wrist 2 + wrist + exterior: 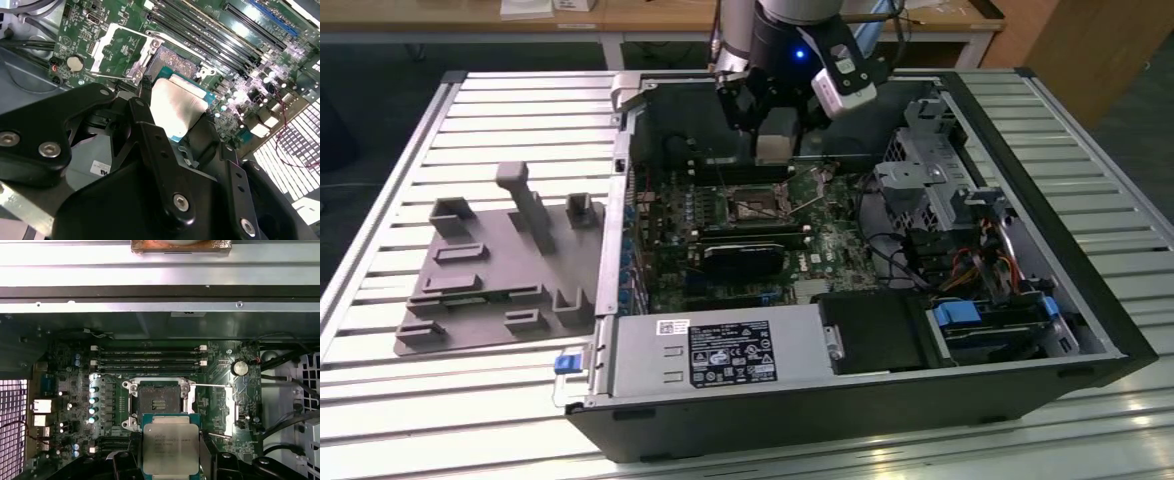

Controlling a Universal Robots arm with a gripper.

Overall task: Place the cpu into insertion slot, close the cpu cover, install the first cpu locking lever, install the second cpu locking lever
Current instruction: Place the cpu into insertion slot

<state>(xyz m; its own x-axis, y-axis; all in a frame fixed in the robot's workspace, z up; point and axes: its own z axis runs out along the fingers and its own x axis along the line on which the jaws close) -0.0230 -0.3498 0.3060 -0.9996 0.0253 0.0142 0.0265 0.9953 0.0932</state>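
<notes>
As they hang inside the open computer case [854, 425], my jaws are clamped on two opposite edges of the chip [170, 447]. I see the chip near the empty socket [159, 400], not in it, and the socket's metal cover [122, 50] is swung open.

counted in the first wrist view: one cpu [170, 445], one insertion slot [159, 401], one cpu cover [230, 412], four memory slots [150, 358], one coin cell [240, 368]. the exterior view gave one computer case [854, 420], one power supply [707, 355], one grey fixture plate [480, 300].
</notes>
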